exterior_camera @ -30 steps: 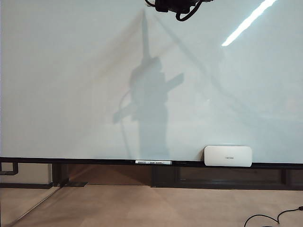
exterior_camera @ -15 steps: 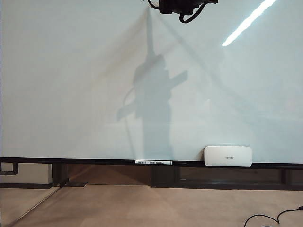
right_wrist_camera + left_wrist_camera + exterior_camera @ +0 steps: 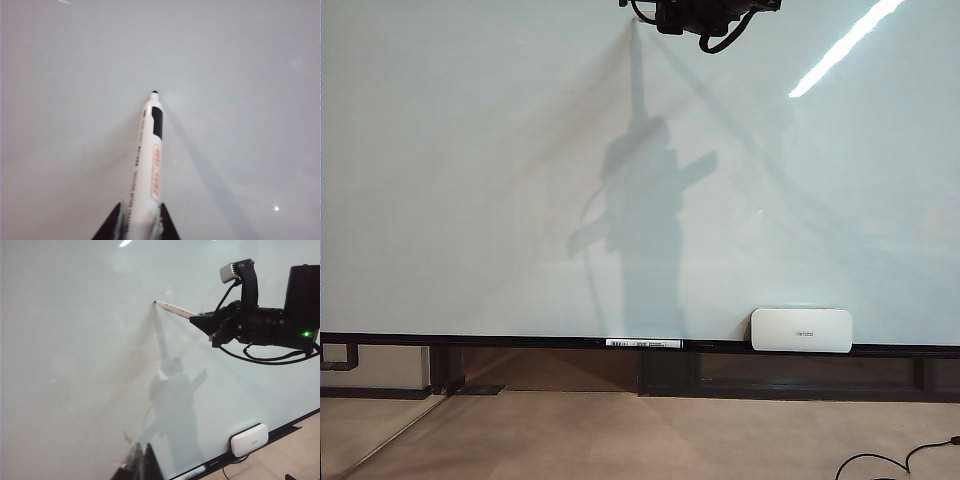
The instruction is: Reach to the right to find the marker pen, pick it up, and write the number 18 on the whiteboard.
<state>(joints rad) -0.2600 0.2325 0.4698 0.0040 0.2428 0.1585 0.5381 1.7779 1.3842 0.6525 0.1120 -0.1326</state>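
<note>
You see the whiteboard's (image 3: 470,200) dark lower rail (image 3: 520,341) carrying a barcode-labelled marker (image 3: 643,343) near its middle and a white eraser (image 3: 801,330) further right, well apart.

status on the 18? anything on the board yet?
Done: the marker pen is picked up, clamped in the right end effector. In hand: its tip is at, or just off, the upper whiteboard; contact is unclear. Left: all the writing, no strokes show. The left end effector sits low near the rail, jaws shut.
</note>
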